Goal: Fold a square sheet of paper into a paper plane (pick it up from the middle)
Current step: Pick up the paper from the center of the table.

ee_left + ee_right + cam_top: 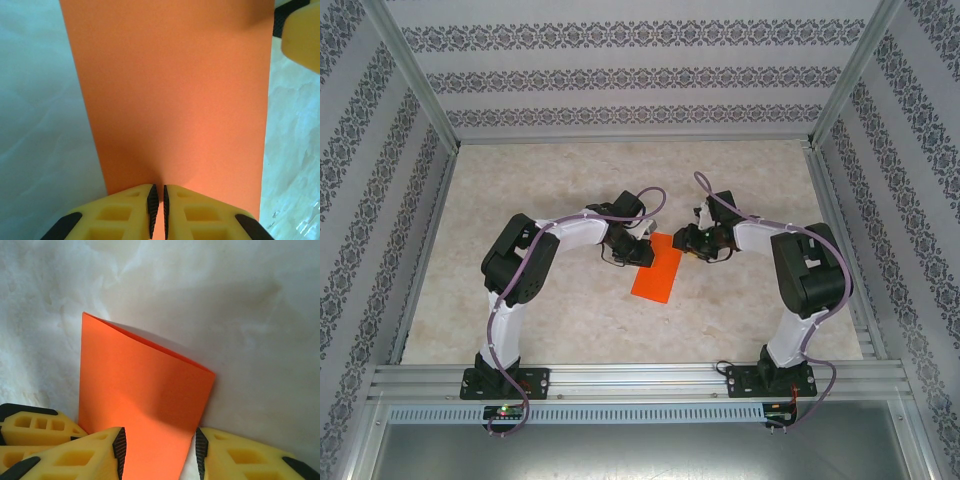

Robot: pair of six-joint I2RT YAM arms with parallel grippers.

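**Inspector:** Grippers first, from the wrist cameras. State?

**Assistant:** Left gripper [158,210], bottom centre of its wrist view: jaws all but closed, at the face of the sheet [170,90], pinching nothing. Right gripper [160,450], bottom of its own view: jaws about half apart, with the sheet's end lying between them. I see no firm clamp there, so I record it as open and holding nothing.

**Inspector:** And the sheet itself?

**Assistant:** In the overhead view it lies flat at the middle of the table [520,330], between the two grippers. Its upper end is by the fingers and its lower end slants toward the bottom of the frame. It shows as a long rectangle, not a square. The right wrist view shows two layers along its far edge, upper middle of the frame.

**Inspector:** Progress?

**Assistant:** My judgement — one fold down the middle is made, and little more. There is no pointed nose, no slanted corner fold and no wing. The corner folds and the wing creases are all left to do — most of the job.
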